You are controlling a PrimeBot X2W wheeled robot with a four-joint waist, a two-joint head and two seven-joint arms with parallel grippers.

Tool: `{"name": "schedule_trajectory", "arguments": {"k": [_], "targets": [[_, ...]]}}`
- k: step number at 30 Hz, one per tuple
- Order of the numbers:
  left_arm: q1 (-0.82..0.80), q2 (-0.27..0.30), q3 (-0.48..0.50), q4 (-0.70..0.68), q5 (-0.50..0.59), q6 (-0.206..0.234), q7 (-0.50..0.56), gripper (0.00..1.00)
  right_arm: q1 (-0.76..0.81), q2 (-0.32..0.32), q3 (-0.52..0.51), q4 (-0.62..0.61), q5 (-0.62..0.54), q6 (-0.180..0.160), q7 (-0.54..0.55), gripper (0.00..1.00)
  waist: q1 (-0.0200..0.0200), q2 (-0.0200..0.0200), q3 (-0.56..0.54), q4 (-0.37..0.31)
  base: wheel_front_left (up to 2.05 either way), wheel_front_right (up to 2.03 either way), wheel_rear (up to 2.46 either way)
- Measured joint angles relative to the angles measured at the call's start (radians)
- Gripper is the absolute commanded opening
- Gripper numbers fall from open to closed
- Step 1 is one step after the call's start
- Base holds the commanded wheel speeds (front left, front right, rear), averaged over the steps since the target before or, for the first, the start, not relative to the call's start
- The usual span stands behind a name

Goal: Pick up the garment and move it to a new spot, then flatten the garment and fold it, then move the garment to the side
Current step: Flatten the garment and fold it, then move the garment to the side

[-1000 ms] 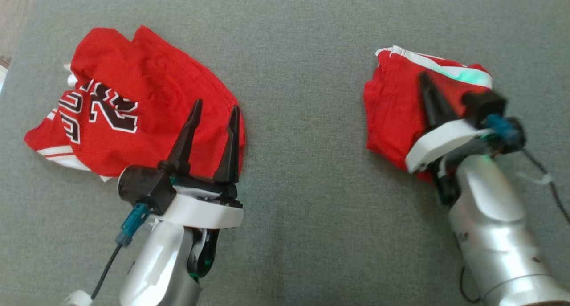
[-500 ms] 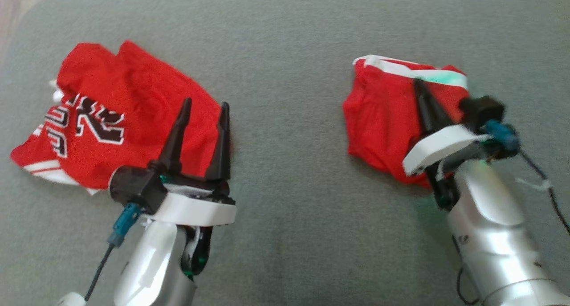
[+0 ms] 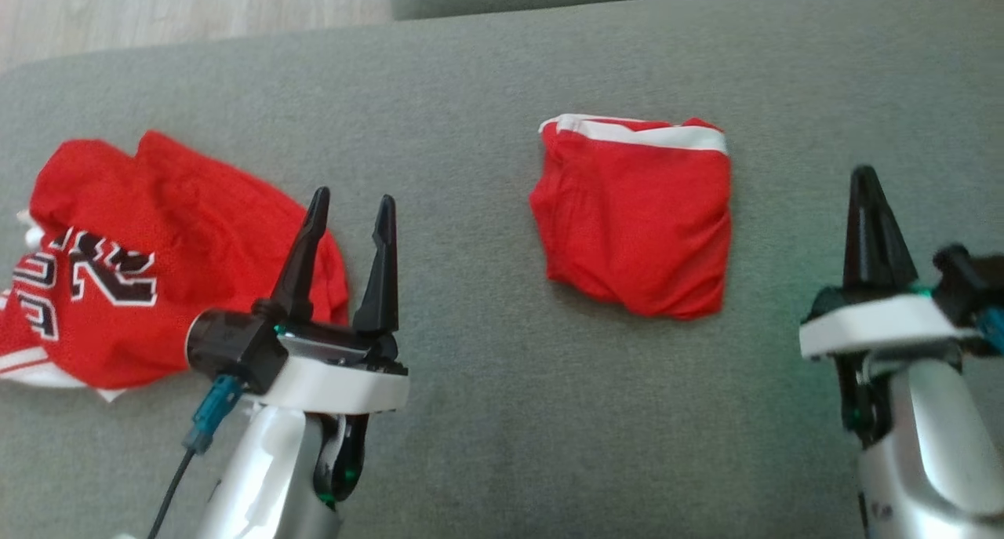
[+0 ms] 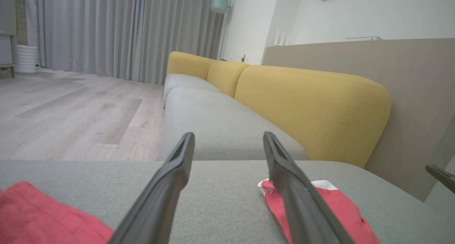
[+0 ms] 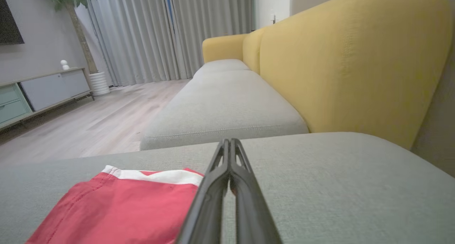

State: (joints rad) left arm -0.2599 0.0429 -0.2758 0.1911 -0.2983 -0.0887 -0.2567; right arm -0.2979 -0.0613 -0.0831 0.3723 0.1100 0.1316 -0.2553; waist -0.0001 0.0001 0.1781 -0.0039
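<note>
The garment (image 3: pixel 635 217) is a small folded red bundle with a white band along its far edge, lying alone on the grey cushion (image 3: pixel 486 413). My right gripper (image 3: pixel 863 174) is shut and empty, standing apart to the garment's right. In the right wrist view the closed fingertips (image 5: pixel 230 141) sit just right of the garment (image 5: pixel 121 205). My left gripper (image 3: pixel 351 205) is open and holds nothing, at the right edge of a crumpled red jersey (image 3: pixel 157 264) with black-and-white numbers. In the left wrist view the garment (image 4: pixel 330 205) lies partly behind the right finger (image 4: pixel 284 173).
The cushion's far edge (image 3: pixel 235 41) runs across the top of the head view, with wooden floor (image 3: pixel 157 5) beyond. A yellow backrest (image 5: pixel 355 59) rises on the right. More grey seat (image 4: pixel 213 123) continues ahead. The other arm's fingertip (image 4: pixel 440 174) shows at the right edge.
My right gripper has come off the folded garment and drawn back to its right, leaving it lying free. The head camera has shifted, so the whole picture moved.
</note>
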Motion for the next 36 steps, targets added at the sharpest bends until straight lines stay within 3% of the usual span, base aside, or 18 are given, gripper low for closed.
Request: {"name": "schedule_trajectory", "arguments": {"k": [4, 6, 28, 36], "targets": [[0.006, 0.000, 0.012, 0.002, 0.000, -0.001, 0.000, 1.00, 0.070, 0.009, -0.009, -0.043, 0.011, 0.000, 0.000, 0.00, 0.0000, 0.0000, -0.017, -0.020, 0.00, 0.00, 0.00], [0.009, 0.000, 0.013, 0.003, 0.000, -0.001, 0.000, 1.00, 0.094, 0.012, -0.010, -0.058, 0.030, 0.000, 0.000, 1.00, 0.0000, 0.0000, -0.024, -0.026, 0.00, 0.00, 0.00], [0.041, 0.000, 0.014, 0.023, 0.009, -0.010, 0.000, 1.00, 0.107, 0.013, 0.007, -0.074, 0.048, 0.000, 0.000, 1.00, 0.0001, 0.0000, -0.018, -0.023, 0.00, 0.00, 0.00], [0.036, 0.000, 0.005, 0.025, 0.009, -0.010, 0.000, 1.00, 0.065, 0.013, 0.007, -0.007, 0.020, 0.000, 0.000, 1.00, 0.0001, 0.0000, 0.020, 0.013, 0.00, 0.00, 0.00]]}}
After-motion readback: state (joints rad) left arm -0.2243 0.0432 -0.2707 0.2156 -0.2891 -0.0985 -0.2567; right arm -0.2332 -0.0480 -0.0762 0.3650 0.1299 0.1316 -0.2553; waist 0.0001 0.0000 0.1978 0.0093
